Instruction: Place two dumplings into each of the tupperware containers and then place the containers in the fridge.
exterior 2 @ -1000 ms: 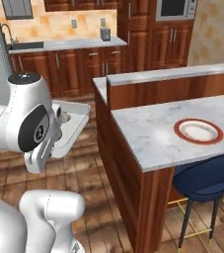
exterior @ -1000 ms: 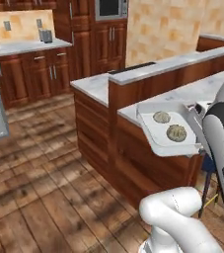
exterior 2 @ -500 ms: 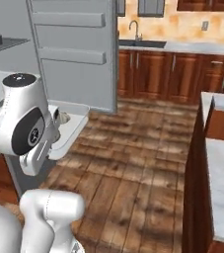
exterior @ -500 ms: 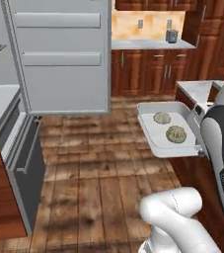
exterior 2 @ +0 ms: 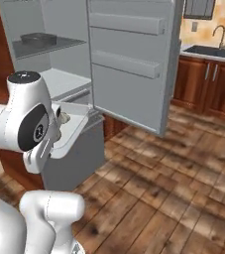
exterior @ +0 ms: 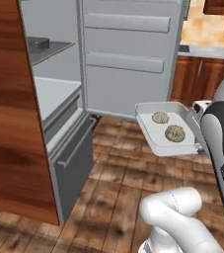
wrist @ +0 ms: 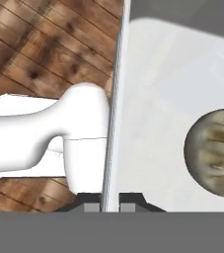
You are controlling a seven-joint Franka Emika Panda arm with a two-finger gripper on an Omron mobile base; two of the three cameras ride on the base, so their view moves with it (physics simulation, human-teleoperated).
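In the left base view, a wooden cabinet side [exterior: 10, 108] is seen at the far left, and the open fridge [exterior: 59, 94] stands just right of it. Its light-grey interior is exposed, with flat grey shelves and a drawer [exterior: 71, 163] below. On the upper shelf a dark grey tupperware container [exterior: 36, 44] is set; what lies in it cannot be made out. The fridge door [exterior: 128, 59] is swung wide open, with 2 ledges across its inner face. Right of the door, a white tupperware container [exterior: 165, 129] is held in the air above the wooden floor [exterior: 108, 188], outside the fridge and near its open front. 2 dumplings [exterior: 174, 133] are seen lying in it, close together but apart. The container's right edge is met by the arm's hand.

In the right base view, the dark grey container [exterior 2: 36, 37] is seen on the upper shelf, and the white container [exterior 2: 72, 130] is held just in front of the drawer, partly hidden behind the arm. 1 dumpling [exterior 2: 63, 118] is visible at its edge.

In the hand view, the gripper [wrist: 110, 203] is seen clamped on the thin rim of the white container [wrist: 153, 123], with 1 fingertip on each side of the wall. 1 dumpling [wrist: 214, 153] rests on the container's floor, well apart from the gripped rim.
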